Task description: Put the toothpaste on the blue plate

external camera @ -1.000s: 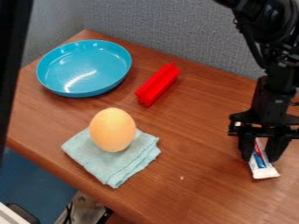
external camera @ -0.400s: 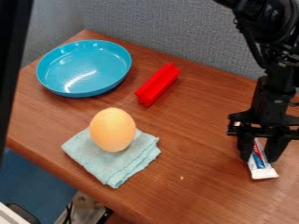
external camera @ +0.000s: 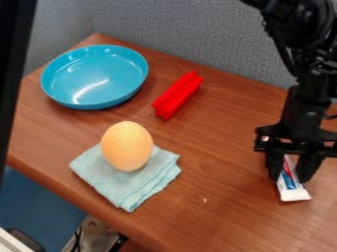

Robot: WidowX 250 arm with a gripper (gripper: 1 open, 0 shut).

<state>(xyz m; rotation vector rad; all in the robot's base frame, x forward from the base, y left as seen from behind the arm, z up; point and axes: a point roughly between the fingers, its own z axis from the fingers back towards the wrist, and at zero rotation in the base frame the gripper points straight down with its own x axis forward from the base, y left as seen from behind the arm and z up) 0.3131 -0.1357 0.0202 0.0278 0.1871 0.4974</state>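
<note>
One tube, one plate: toothpaste [external camera: 291, 181] to blue plate [external camera: 95, 77], still to be lifted and carried across
Gripper: black gripper [external camera: 291, 167] over the tube's upper part, fingers around or beside it; looks like a grasp on the toothpaste, firmness can't be told
Toothpaste: on the wooden table [external camera: 211, 177], near side, robot end; white end sticks out below the fingers, rest partly hidden by them
Step in hand: judged to be securing the tube, then raising it
Grip: wants pads on both sides of the body, snug but not hard; soft tube will likely give, and too much squeeze could bulge it or make it slip
Lift: straight up first, slowly, check that the loose end comes along and doesn't swing or drag
Route: plate is at the far corner, well apart; go high enough over the red block [external camera: 176, 95], keep off the egg [external camera: 128, 146] on the light-blue cloth [external camera: 125, 178]
Plate: raised rim, so clear it with the hanging end before going down
Release: over the middle, low, open gently; a drop from high or near the rim could bounce it out
</note>
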